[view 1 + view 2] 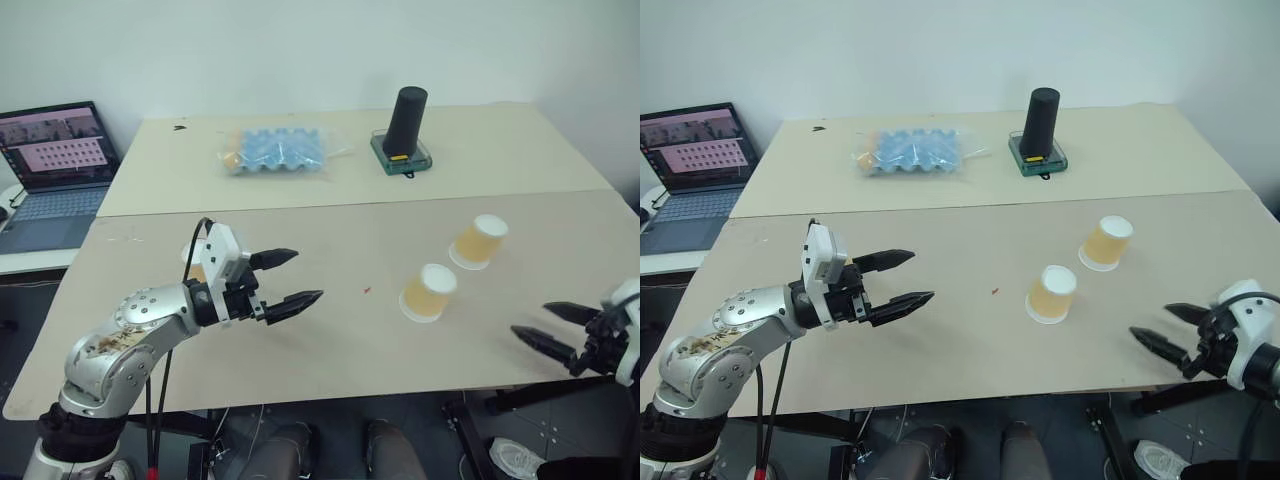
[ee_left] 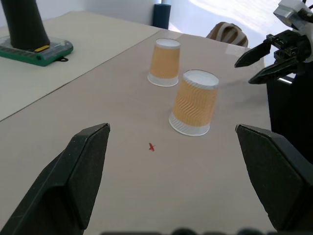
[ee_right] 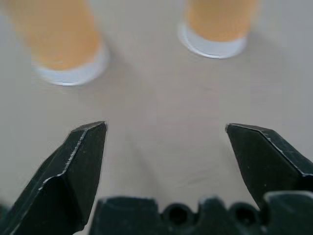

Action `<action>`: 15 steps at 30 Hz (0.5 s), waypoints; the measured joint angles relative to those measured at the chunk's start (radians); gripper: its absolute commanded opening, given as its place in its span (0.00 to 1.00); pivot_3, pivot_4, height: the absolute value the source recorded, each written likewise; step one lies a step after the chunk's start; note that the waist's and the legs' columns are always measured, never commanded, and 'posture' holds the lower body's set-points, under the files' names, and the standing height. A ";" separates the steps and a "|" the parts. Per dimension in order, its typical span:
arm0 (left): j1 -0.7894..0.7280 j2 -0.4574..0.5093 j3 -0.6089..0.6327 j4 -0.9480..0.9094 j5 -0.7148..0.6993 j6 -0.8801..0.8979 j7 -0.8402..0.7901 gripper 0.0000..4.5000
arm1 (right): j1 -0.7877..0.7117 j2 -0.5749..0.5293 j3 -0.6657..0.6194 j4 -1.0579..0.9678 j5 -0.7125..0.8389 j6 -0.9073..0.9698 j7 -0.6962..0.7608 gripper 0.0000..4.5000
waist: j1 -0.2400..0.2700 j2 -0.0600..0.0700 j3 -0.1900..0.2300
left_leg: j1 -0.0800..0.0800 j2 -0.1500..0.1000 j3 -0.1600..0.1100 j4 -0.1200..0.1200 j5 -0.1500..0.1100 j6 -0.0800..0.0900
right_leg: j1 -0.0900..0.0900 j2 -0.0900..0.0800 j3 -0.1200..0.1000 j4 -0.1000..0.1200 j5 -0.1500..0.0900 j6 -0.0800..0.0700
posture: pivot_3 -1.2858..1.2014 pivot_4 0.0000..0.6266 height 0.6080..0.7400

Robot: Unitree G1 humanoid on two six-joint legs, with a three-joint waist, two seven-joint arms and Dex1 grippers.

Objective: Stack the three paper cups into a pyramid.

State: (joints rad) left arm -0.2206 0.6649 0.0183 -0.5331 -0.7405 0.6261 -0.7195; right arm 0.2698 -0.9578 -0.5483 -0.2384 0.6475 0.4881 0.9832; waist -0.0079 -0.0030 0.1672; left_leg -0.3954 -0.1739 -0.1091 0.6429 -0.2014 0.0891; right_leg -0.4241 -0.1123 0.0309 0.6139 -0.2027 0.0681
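Cups: two seen, near cup [image 1: 429,292] and far cup [image 1: 479,241], both upside down on table [image 1: 330,340], apart, ahead-left of right gripper [image 1: 545,327] (third cup maybe behind left gripper [image 1: 287,279], can't confirm). Both grippers wide open, empty. Step: approach, nothing stacked. Next: bring the two cups side by side.

The left arm [image 1: 130,335] is built of rounded silver-grey metal housings with small dark screw heads dotted over the joint caps and brownish smudges on the shell towards 7 o'clock; a black cable loops over its wrist, and black and red leads hang below it; a white block caps the wrist; the left gripper [image 1: 290,279] has two black, tapering, pointed fingers; the right gripper [image 1: 546,325] matches, behind a white wrist housing.
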 measured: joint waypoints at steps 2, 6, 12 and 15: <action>0.034 0.017 0.003 -0.015 0.003 -0.006 -0.019 0.98 | -0.069 -0.003 0.015 -0.017 0.006 0.017 -0.004 1.00 | -0.005 -0.001 0.001 | 0.000 0.001 0.002 0.000 0.000 0.000 | 0.000 0.000 0.001 -0.001 0.001 0.000 | 0.52 0.24 1.00; 0.091 0.068 0.028 -0.042 0.001 -0.006 -0.054 0.98 | -0.186 0.012 0.104 -0.014 -0.023 0.017 -0.042 1.00 | 0.005 -0.004 0.003 | 0.000 0.002 0.002 0.000 0.000 0.000 | -0.001 0.000 0.000 -0.001 0.002 -0.001 | 0.52 0.24 1.00; 0.120 0.103 0.088 -0.054 -0.007 -0.004 -0.056 0.98 | -0.250 0.048 0.208 -0.009 -0.052 0.017 -0.044 1.00 | 0.036 -0.004 0.003 | -0.004 0.001 0.003 0.000 -0.001 0.001 | -0.005 0.000 -0.001 -0.003 0.007 -0.009 | 0.52 0.24 1.00; 0.124 0.103 0.102 -0.068 -0.008 0.004 -0.047 0.98 | -0.267 0.057 0.245 -0.010 -0.059 0.017 -0.042 1.00 | 0.041 -0.004 0.003 | -0.005 0.001 0.004 0.000 -0.001 0.002 | -0.006 0.000 -0.001 -0.003 0.007 -0.009 | 0.52 0.24 1.00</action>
State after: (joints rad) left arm -0.0964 0.7680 0.1206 -0.6016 -0.7484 0.6300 -0.7663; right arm 0.0033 -0.9011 -0.3037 -0.2482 0.5886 0.5052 0.9410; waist 0.0332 -0.0074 0.1700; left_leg -0.4003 -0.1727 -0.1056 0.6428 -0.2025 0.0907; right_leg -0.4299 -0.1122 0.0299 0.6107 -0.1958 0.0589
